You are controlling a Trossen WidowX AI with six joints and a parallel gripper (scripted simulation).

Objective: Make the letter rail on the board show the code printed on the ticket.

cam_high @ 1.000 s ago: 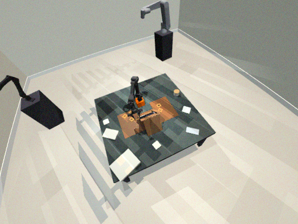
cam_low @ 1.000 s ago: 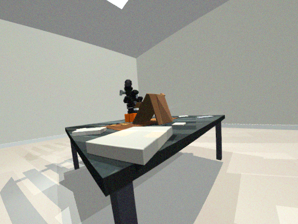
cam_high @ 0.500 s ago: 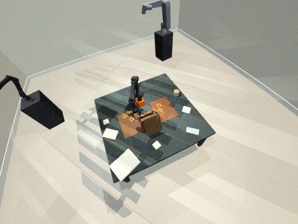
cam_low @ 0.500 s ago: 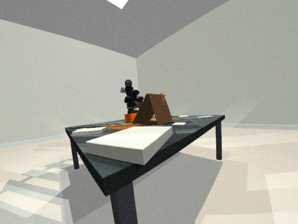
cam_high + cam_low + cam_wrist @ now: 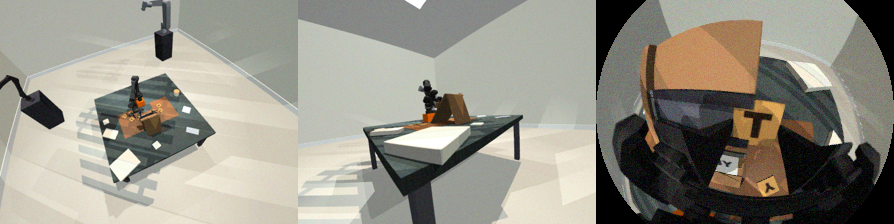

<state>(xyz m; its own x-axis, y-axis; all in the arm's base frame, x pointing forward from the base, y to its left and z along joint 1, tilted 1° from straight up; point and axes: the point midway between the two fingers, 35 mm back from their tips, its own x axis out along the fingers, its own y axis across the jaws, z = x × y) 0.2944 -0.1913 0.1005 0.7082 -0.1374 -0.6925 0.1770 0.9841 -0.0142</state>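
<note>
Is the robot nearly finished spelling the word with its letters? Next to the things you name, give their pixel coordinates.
Doesn't look like it. In hand: the gripper point(image 5: 756, 125) holds the T tile point(image 5: 769, 107) beside the brown board point(image 5: 151, 125) point(image 5: 462, 111) point(image 5: 711, 57). Left: pushing T home and letting go, then probably more letters, since a Y tile point(image 5: 764, 187) and others lie loose on the orange mat point(image 5: 169, 112). Done: I can't tell whether any tile is already home, or read the whole code.
</note>
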